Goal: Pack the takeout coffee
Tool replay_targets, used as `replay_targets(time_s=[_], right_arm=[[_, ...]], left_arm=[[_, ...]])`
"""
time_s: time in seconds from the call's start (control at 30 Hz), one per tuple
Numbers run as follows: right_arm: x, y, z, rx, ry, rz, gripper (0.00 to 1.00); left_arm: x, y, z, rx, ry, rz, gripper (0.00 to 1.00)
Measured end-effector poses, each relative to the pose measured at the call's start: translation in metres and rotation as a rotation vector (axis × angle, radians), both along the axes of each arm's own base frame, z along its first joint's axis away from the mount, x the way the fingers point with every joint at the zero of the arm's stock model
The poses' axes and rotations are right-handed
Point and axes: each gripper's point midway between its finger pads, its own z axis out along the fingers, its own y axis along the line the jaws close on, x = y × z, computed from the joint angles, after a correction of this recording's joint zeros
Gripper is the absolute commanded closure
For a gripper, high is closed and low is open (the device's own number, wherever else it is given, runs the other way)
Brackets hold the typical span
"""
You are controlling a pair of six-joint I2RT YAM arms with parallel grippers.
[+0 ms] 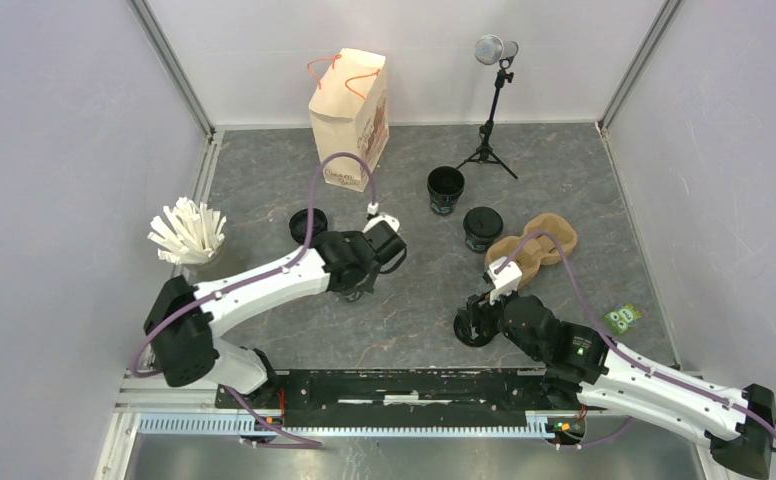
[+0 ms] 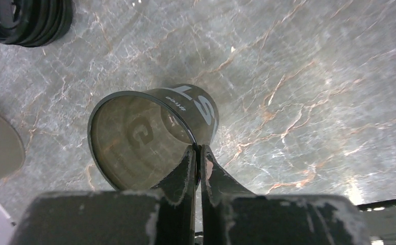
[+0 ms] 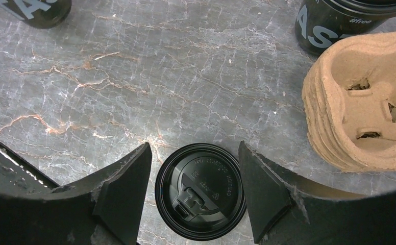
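The left pincer [image 2: 197, 149] is clamped on the rim of an open black cup [image 2: 134, 138] standing roughly upright on the desk [image 2: 313, 76] — one finger inside the wall, one outside. The right pincer [image 3: 193, 153] stands apart, straddling a black lid [image 3: 200, 191] that lies flat directly beneath it, apparently loose. That makes it the nearer arm for the lid, and the held cup sits well off to its left. Both the held cup and a lidded cup [image 3: 339, 20] carry large white letters and "#free" — the lid's embossing is too small to read.

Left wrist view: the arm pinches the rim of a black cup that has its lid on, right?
Not quite. The black cup pinched at the rim by the left gripper has no lid; it is open, as the left wrist view shows.
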Motion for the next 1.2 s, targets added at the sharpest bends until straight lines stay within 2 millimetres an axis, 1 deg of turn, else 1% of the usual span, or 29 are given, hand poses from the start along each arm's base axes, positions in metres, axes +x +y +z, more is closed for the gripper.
replay_targets(time_s=[0.07,0.17,0.23,0.3,0.33,0.43,0.5,0.57,0.67,0.7,0.73,0.77,0.83,0.87,0.9,1.0,1.1,1.17,1.2], right_arm=[[-0.001,-0.001,-0.002,-0.007,0.004,0.0,0.29],[-0.002,-0.003,-0.004,-0.018,0.011,0.0,0.29],[-0.002,-0.003,-0.006,-0.021,0.015,-0.002,0.29],[-0.002,-0.004,-0.006,-0.02,0.019,-0.003,0.3],[-0.003,-0.004,-0.006,-0.02,0.021,-0.004,0.29],[-0.003,-0.004,-0.008,-0.02,0.027,-0.007,0.29],[-0.003,-0.004,-0.01,-0.027,0.034,-0.008,0.3],[-0.004,-0.004,-0.015,-0.037,0.047,-0.009,0.33],[-0.006,-0.004,-0.022,-0.045,0.073,-0.011,0.41],[-0.007,-0.004,-0.024,-0.043,0.082,-0.011,0.42],[-0.009,-0.002,-0.027,-0.038,0.093,-0.008,0.43],[-0.01,-0.001,-0.03,-0.033,0.103,-0.005,0.44],[-0.012,0.001,-0.037,-0.032,0.125,-0.003,0.47],[-0.014,0.001,-0.041,-0.036,0.14,-0.001,0.48],[-0.015,0.002,-0.047,-0.046,0.156,0.001,0.49],[-0.02,0.003,-0.059,-0.075,0.196,0.009,0.54],[-0.023,0.005,-0.067,-0.098,0.22,0.021,0.56],[-0.025,0.008,-0.072,-0.111,0.232,0.029,0.56],[-0.026,0.008,-0.074,-0.119,0.238,0.034,0.56]], left_arm=[[-0.005,0.001,-0.01,0.062,0.023,-0.012,0.91],[-0.009,-0.003,-0.015,0.104,0.036,-0.032,0.87],[-0.007,-0.009,-0.013,0.105,0.027,-0.035,0.83],[-0.008,-0.013,-0.012,0.103,0.022,-0.043,0.73],[-0.008,-0.015,-0.011,0.1,0.018,-0.046,0.71],[-0.009,-0.019,-0.008,0.094,0.013,-0.056,0.7],[-0.01,-0.021,-0.008,0.091,0.012,-0.061,0.67],[-0.011,-0.022,-0.008,0.088,0.013,-0.065,0.61],[-0.011,-0.023,-0.006,0.077,0.012,-0.067,0.52],[-0.011,-0.024,-0.004,0.069,0.007,-0.068,0.48],[-0.011,-0.024,0.0,0.059,0.0,-0.068,0.41],[-0.011,-0.024,0.005,0.042,-0.01,-0.068,0.35],[-0.01,-0.024,0.021,-0.002,-0.044,-0.066,0.18],[-0.009,-0.023,0.034,-0.036,-0.07,-0.065,0.02],[-0.008,-0.023,0.048,-0.074,-0.101,-0.065,0.0],[-0.005,-0.019,0.091,-0.203,-0.201,-0.062,0.0],[-0.008,-0.007,0.133,-0.318,-0.305,-0.063,0.0],[-0.012,0.002,0.153,-0.371,-0.361,-0.069,0.0],[-0.015,0.008,0.159,-0.396,-0.382,-0.068,0.0]])
